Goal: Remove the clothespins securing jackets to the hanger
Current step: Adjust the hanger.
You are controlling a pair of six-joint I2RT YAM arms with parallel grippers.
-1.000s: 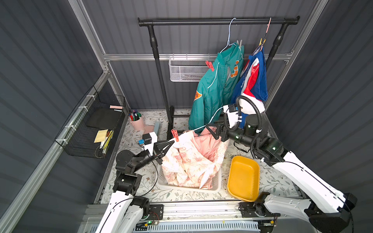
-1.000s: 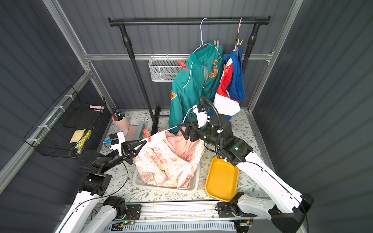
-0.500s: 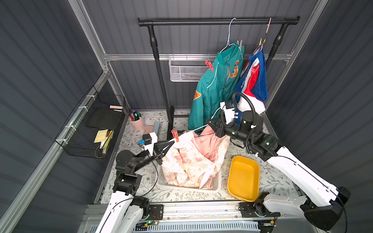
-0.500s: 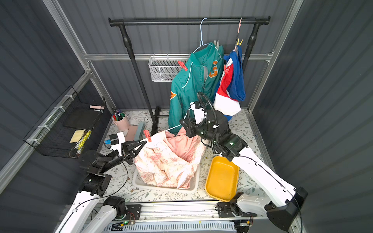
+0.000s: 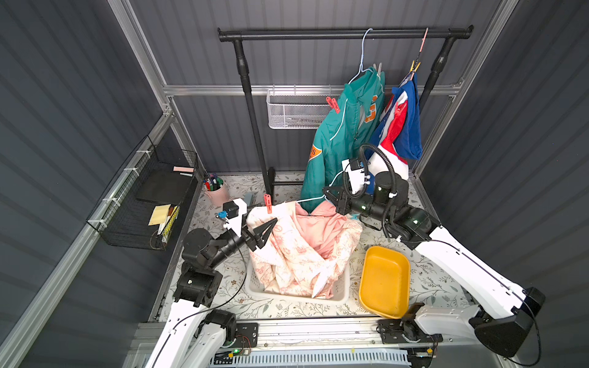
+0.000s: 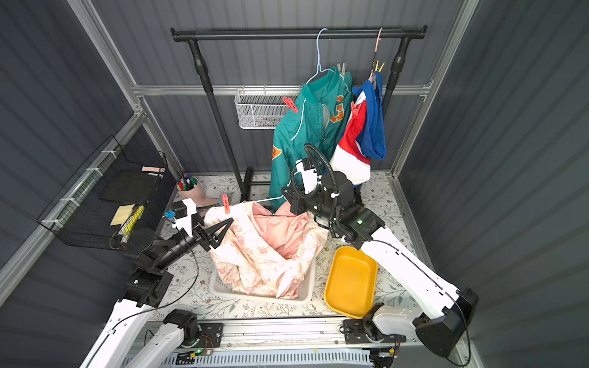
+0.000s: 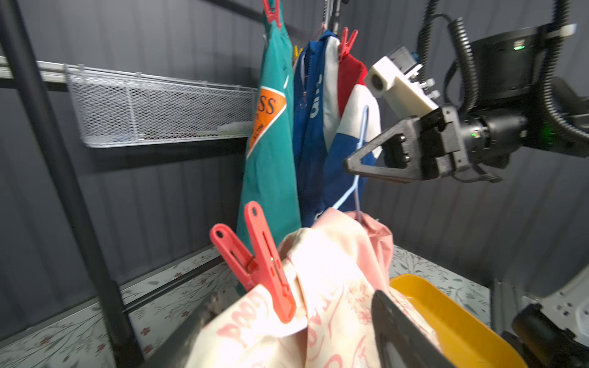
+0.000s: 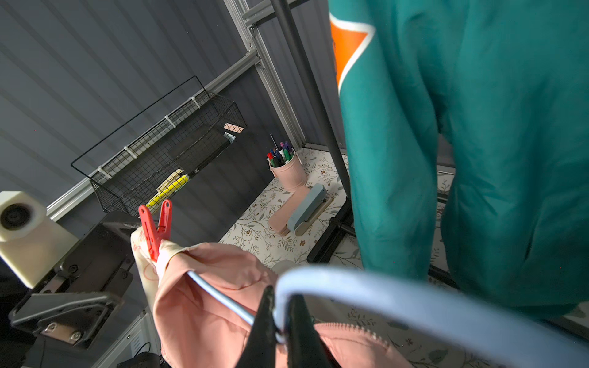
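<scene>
Not far along. Saw one red peg [image 5: 267, 203] clipped on the pink jacket [image 5: 302, 248], over the basket [image 5: 255, 286]. Gripped its hanger [image 8: 382, 286] tight with the right claw [image 8: 283, 294]. Held the left claw [image 5: 269, 232] open near that peg. Spotted more pegs [image 5: 332, 104] on the teal jacket [image 5: 338, 143] and blue jacket [image 5: 404, 127], up on the rail [image 5: 318, 33]. Found no pegs in the yellow tub [image 5: 384, 282]. Flowery table [image 5: 430, 280], dark grey walls.

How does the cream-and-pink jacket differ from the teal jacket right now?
The teal jacket hangs full length from the rail; the cream-and-pink jacket is off the rail, its pale blue hanger gripped by the right hand. The teal jacket hangs straight behind the white basket; the cream-and-pink jacket slumps crumpled into it. Shared: one red clothespin grips the teal jacket, another red clothespin the cream-and-pink jacket.
</scene>
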